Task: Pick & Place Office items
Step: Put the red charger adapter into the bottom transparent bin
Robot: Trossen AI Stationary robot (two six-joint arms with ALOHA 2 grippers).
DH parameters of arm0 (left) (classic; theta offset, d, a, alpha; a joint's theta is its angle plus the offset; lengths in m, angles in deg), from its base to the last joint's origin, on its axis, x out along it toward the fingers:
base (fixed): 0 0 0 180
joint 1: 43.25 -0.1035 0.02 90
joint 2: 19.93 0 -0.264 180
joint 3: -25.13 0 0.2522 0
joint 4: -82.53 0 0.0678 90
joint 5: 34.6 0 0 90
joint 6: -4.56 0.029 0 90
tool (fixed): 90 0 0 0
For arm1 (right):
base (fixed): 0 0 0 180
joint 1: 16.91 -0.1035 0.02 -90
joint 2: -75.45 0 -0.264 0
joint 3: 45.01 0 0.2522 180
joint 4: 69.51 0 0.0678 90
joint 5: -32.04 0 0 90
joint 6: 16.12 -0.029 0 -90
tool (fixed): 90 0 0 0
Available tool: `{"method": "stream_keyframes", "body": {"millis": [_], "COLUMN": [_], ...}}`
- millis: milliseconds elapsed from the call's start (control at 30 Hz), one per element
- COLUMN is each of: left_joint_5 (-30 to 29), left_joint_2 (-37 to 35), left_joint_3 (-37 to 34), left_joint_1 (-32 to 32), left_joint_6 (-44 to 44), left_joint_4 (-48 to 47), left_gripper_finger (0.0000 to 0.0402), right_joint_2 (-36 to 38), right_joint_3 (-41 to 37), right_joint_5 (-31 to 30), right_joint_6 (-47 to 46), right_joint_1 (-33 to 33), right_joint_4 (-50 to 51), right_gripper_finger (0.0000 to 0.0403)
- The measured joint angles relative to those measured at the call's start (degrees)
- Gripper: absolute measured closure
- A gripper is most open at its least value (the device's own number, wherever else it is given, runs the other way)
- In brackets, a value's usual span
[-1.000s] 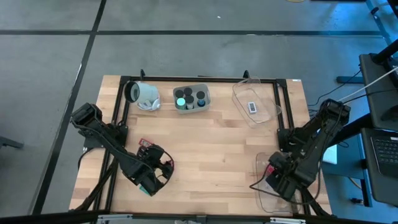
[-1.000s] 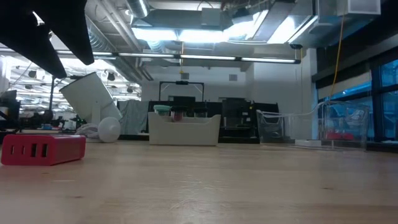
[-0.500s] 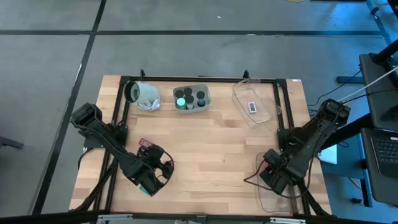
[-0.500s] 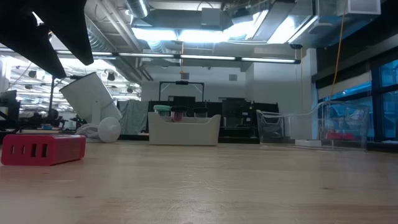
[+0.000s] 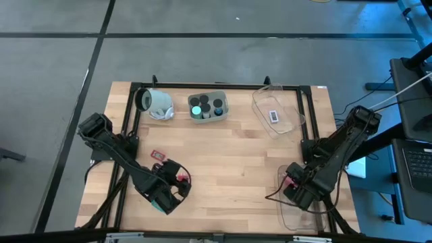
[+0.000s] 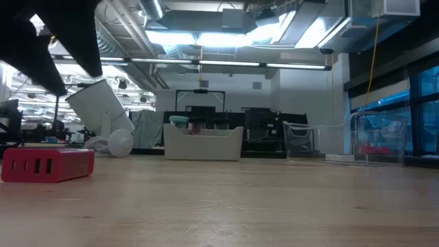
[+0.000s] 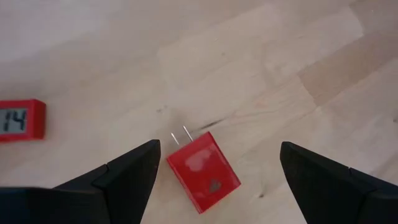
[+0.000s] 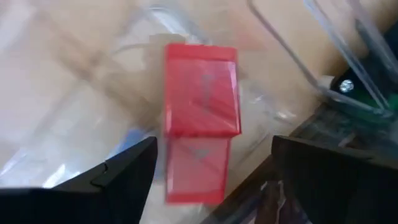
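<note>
My left gripper (image 7: 219, 149) (image 5: 173, 189) is open, low over the table's near-left part. A red plug charger (image 7: 202, 172) (image 5: 181, 179) lies flat on the wood between its fingers, untouched. A small red clock (image 7: 22, 120) (image 5: 158, 154) lies a little beyond it. My right gripper (image 8: 212, 146) (image 5: 297, 186) is open over the near-right clear tray (image 5: 291, 212), where a red block (image 8: 202, 90) lies on the tray floor. Black caps and a green-glowing round one sit in the grey tray (image 5: 208, 106). A pale rectangle (image 5: 273, 116) rests in the far clear tray.
A white cup (image 5: 156, 102) lies on its side at the far left, next to the grey tray. The far clear tray (image 5: 278, 111) sits at the far right. A black frame runs along the table's sides. Bare wood spans the table's middle (image 5: 229, 162).
My left gripper has shifted slightly toward the near edge, so the red clock shows more fully and the red charger comes into view beside the fingers. My right gripper has edged a little toward the table's left over the clear tray.
</note>
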Motion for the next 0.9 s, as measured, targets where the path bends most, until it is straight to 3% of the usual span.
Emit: {"method": "stream_keyframes", "body": {"millis": [200,500,700,900], "left_joint_5": [5.0,9.0,15.4,14.8], "left_joint_2": [4.9,11.2,14.1,14.6], "left_joint_3": [0.0,-0.1,0.0,0.1], "left_joint_1": [-2.8,-6.3,-6.8,-6.2], "left_joint_6": [-0.2,-3.1,-3.0,-4.6], "left_joint_4": [1.5,2.8,6.1,6.2], "left_gripper_finger": [0.0073,0.0073,0.0073,0.0075], "right_joint_2": [2.4,3.5,3.5,3.5], "right_joint_3": [6.0,13.7,14.9,14.9], "right_joint_5": [-1.7,-11.0,-13.8,-15.9], "right_joint_6": [4.9,12.9,16.1,19.4], "right_joint_1": [0.0,0.0,0.1,1.5], "right_joint_4": [3.5,4.9,5.1,5.3], "right_gripper_finger": [0.0069,0.0073,0.0073,0.0073]}}
